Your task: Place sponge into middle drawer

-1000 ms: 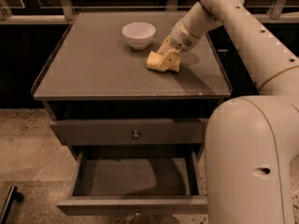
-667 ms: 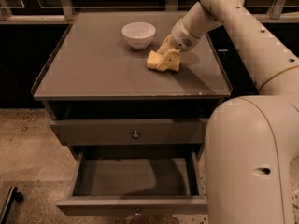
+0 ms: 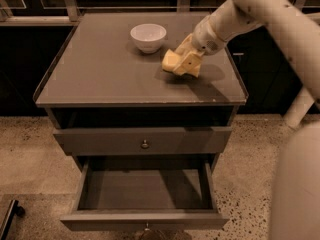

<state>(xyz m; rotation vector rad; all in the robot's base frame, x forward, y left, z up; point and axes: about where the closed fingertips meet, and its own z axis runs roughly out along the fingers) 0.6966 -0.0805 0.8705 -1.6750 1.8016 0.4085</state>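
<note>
The gripper (image 3: 186, 64) is in the upper right of the frame, down by the top of the cabinet (image 3: 95, 74). Its fingers look pressed onto the sponge (image 3: 170, 60), pinching it around its middle. The yellow sponge sticks out to the left, and I think it is just off the top, because a dark shadow lies under it. It is held this way so the arm can carry it. The sponge is just beside the white bowl (image 3: 148, 36) but not touching it. The middle drawer (image 3: 145, 191) is at the bottom of the frame. It is pulled wide open, so it is ready for something to drop in, and nothing is inside it yet. The top drawer (image 3: 100, 141) above it is closed, so it is not in the way. I count one sponge, one bowl, one gripper and two drawers. Each drawer has one small round knob (image 3: 145, 144).
</note>
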